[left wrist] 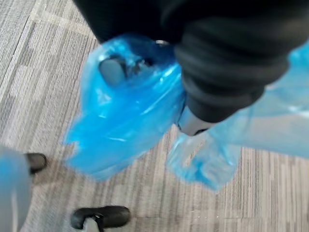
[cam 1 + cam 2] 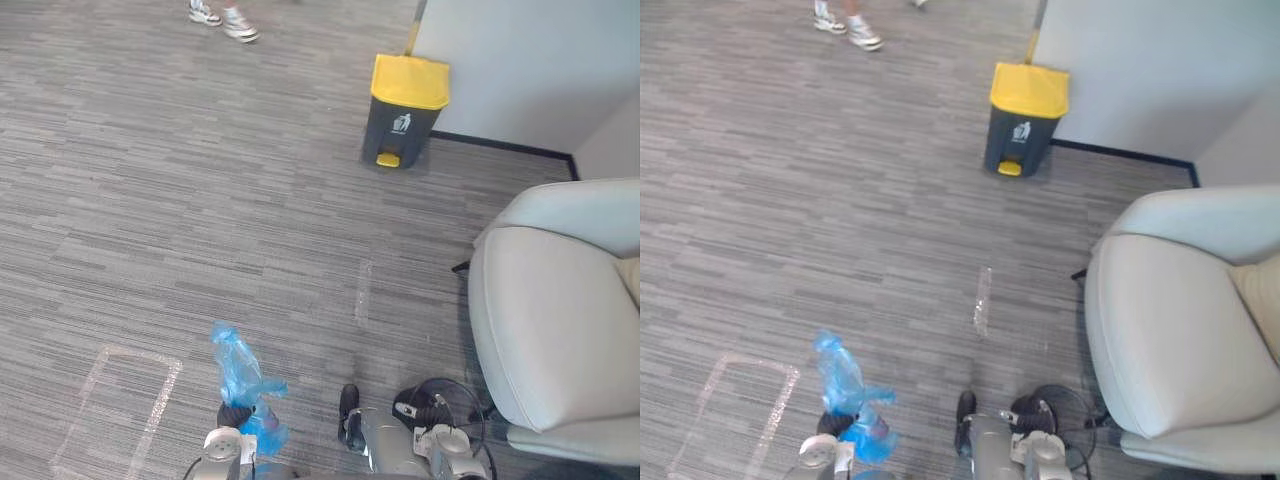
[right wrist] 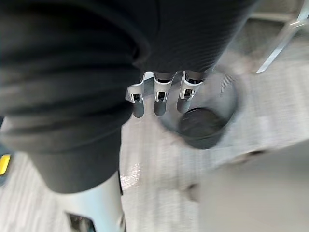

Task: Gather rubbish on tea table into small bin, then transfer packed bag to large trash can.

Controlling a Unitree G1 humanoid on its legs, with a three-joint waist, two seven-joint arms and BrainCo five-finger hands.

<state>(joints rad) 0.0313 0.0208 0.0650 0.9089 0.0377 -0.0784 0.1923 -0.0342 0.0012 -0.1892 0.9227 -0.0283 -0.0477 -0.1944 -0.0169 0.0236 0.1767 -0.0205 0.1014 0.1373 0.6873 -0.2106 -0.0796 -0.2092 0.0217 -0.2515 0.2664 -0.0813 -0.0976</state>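
A crumpled blue plastic bag (image 2: 240, 378) hangs just above the carpet at the bottom of the eye views. My left hand (image 2: 234, 414) is shut on its gathered top. In the left wrist view the blue bag (image 1: 123, 116) bulges past the dark cover, with a dark fingertip (image 1: 112, 70) wrapped in the film. The large trash can (image 2: 404, 110), grey with a yellow lid, stands far ahead by the wall, lid closed. My right hand (image 3: 159, 96) hangs low with relaxed straight fingers and holds nothing. Below it is the small black mesh bin (image 3: 205, 121), seen by the armchair in the eye views (image 2: 437, 402).
A pale grey armchair (image 2: 560, 320) fills the right side, close to my right arm. A person's sneakers (image 2: 225, 20) show at the far top. Tape marks lie on the carpet: a rectangle (image 2: 115, 400) at lower left and a short strip (image 2: 363, 290) ahead. A white wall (image 2: 530, 60) backs the trash can.
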